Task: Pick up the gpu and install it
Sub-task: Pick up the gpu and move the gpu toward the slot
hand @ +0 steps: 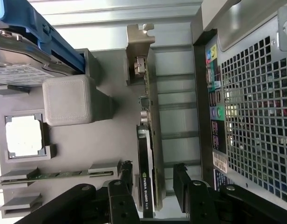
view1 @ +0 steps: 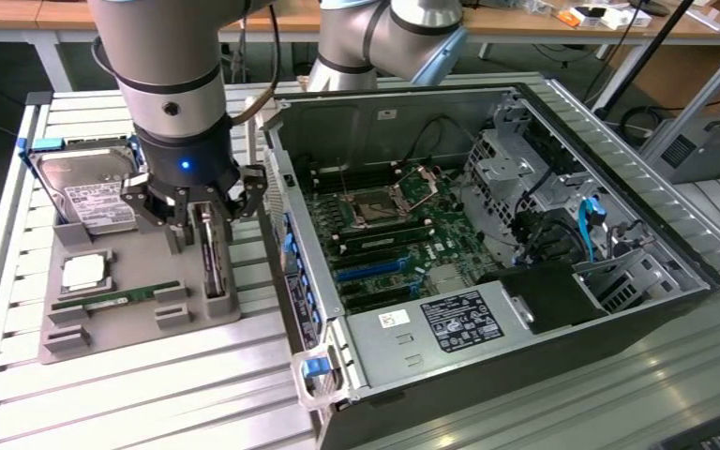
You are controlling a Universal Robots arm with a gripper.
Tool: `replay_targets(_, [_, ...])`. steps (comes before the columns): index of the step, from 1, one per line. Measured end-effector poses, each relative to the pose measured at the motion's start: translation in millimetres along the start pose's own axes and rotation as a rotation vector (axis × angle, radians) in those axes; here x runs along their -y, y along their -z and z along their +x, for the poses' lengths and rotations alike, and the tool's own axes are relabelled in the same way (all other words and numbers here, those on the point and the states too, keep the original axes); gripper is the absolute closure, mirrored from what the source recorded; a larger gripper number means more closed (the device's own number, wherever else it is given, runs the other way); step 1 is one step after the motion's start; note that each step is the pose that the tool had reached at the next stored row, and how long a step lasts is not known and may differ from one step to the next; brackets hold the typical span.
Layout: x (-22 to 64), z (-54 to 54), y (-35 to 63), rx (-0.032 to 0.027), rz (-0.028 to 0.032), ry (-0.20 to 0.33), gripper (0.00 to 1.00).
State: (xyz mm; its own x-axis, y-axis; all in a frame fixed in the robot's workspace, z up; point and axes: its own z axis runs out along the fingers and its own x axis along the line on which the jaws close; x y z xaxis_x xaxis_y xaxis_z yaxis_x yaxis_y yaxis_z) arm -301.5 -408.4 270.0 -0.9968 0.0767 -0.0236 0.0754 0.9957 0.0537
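Gpu (view1: 214, 258) (hand: 150, 140): stood on its long edge in a slot of the grey holder (view1: 123, 330), to the exterior view's left of the case; silver bracket (hand: 139, 39) at the end nearer the hard drive (view1: 85, 187).
Gripper (view1: 198, 223) (hand: 153, 168): poised over the card and released, one finger lined up on either side of it; no contact is seen and nothing is grasped.
Step in hand: the pick-up, judged to be at the point of grasp; the card is not lifted and no installing has begun.
What the grasp calls for: by judgement, an even squeeze on the two flat faces, with the card kept upright in its slot.
Holder's other parts: a RAM stick (view1: 116, 298), its near end close to the card, and a processor (view1: 85, 272), well apart from the card.
Computer case (view1: 460, 323): lying open just beside the holder, motherboard (view1: 397, 239) exposed.
Desk (view1: 147, 398): slatted metal, carrying holder and case.
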Motion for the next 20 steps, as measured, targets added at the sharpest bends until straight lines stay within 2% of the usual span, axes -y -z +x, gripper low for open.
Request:
replay_targets(12, [-7.0,2.7,-6.5,-0.0002,-0.0003,0.0,0.52])
replay_targets(20, [-8.2,7.0,-11.1,0.0,0.0005,0.0,0.52])
